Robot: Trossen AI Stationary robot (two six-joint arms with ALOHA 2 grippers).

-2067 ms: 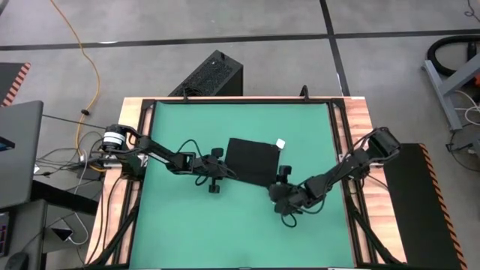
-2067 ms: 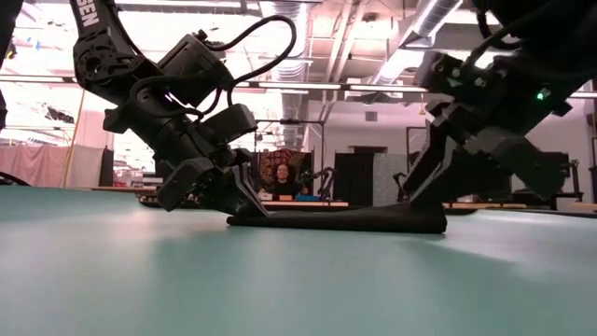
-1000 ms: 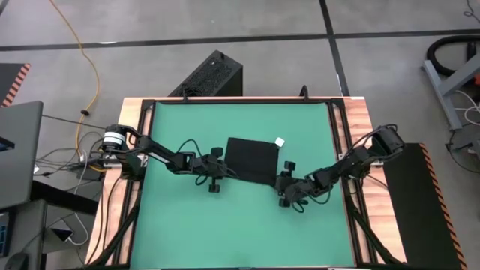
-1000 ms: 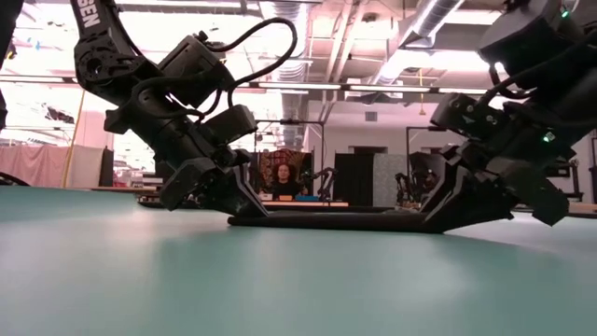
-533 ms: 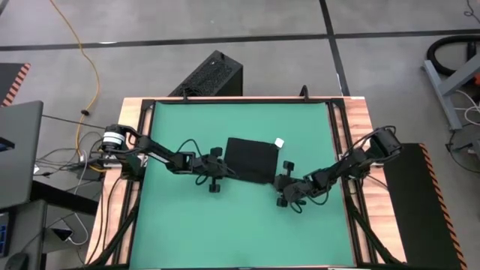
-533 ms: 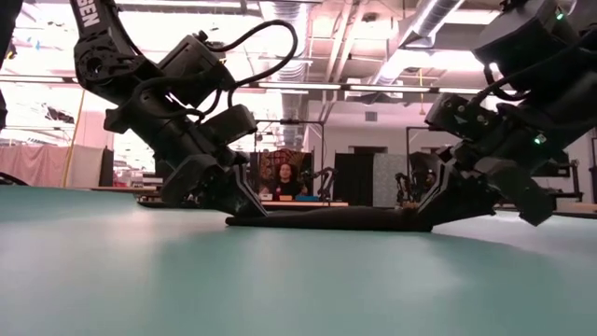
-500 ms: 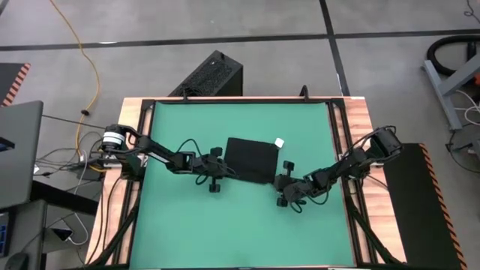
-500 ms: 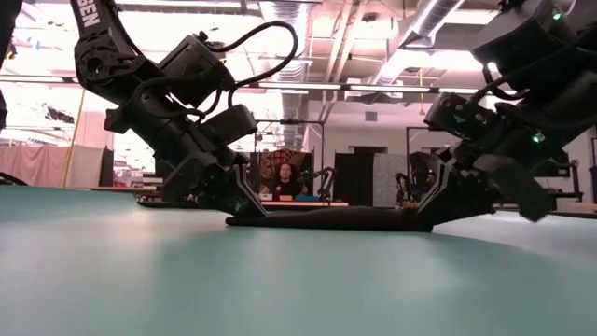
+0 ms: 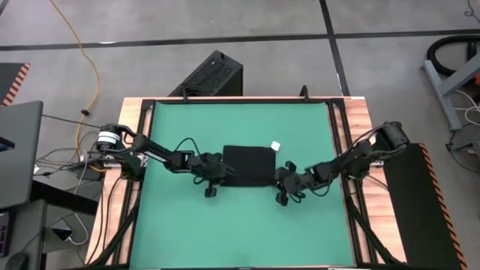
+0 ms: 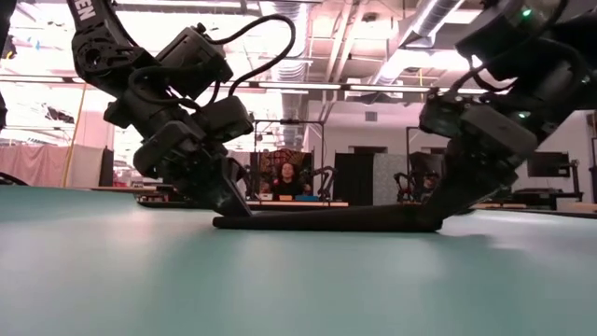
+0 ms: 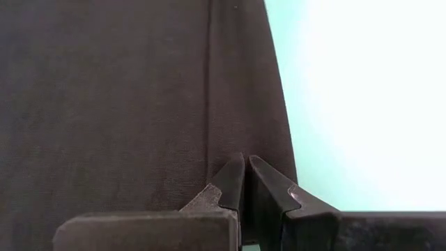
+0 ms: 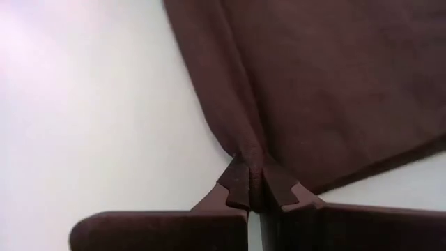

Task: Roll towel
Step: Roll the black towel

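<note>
High view: left pincer (image 9: 220,172) and right pincer (image 9: 279,178) pinch towel (image 9: 247,165) corners; white tag (image 9: 275,146) unreadable.

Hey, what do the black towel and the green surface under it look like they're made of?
The towel looks like soft woven cloth with a matte finish: a fine weave shows up close, and it puckers into folds where the right gripper pinches it. The green mat looks like a smooth, slightly glossy sheet, perhaps rubber or vinyl; it shows soft reflections in the low view, though the exact material is unclear.
</note>
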